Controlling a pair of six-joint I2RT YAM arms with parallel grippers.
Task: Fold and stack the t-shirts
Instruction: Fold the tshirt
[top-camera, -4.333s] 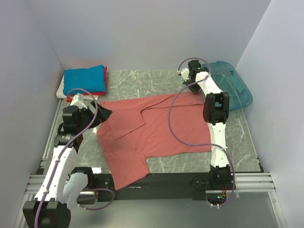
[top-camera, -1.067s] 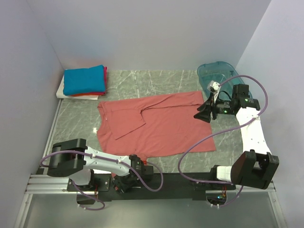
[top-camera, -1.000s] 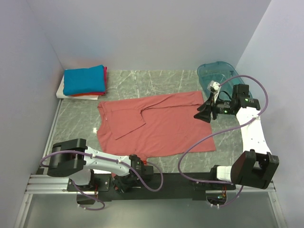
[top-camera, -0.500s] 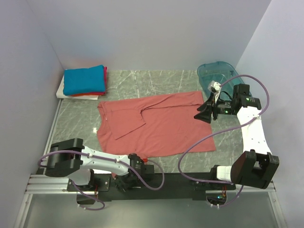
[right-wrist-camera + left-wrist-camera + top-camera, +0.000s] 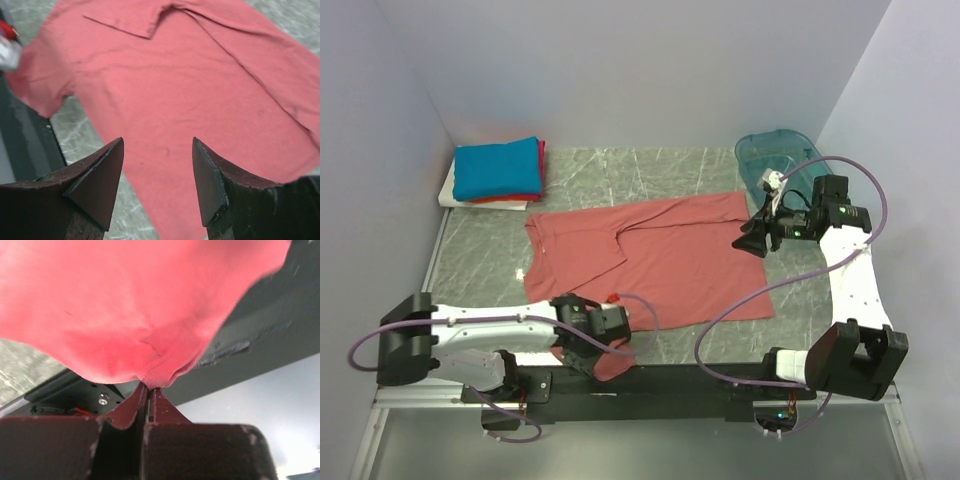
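Note:
A large salmon-pink t-shirt point(image 5: 665, 260) lies spread flat on the marbled table. My left gripper point(image 5: 603, 348) is at the table's near edge, shut on a bunched fold of the shirt's near corner point(image 5: 612, 365). In the left wrist view the fingers point(image 5: 148, 386) pinch that fold and the pink cloth point(image 5: 125, 305) hangs over them. My right gripper point(image 5: 747, 243) hovers open over the shirt's right edge, with nothing between its jaws; below it the wrist view shows the shirt point(image 5: 175, 85). A folded stack sits at the back left: blue t-shirt point(image 5: 498, 168) on red point(image 5: 510, 199) on white point(image 5: 448, 192).
A translucent teal bin point(image 5: 790, 160) stands at the back right, just behind the right arm. A black rail point(image 5: 700, 378) runs along the table's near edge. Walls close in the left, back and right sides.
My left gripper has come down to the table's near edge and shut on the shirt's near corner. The left gripper has also moved a little rightward. The right gripper has risen and moved sideways.

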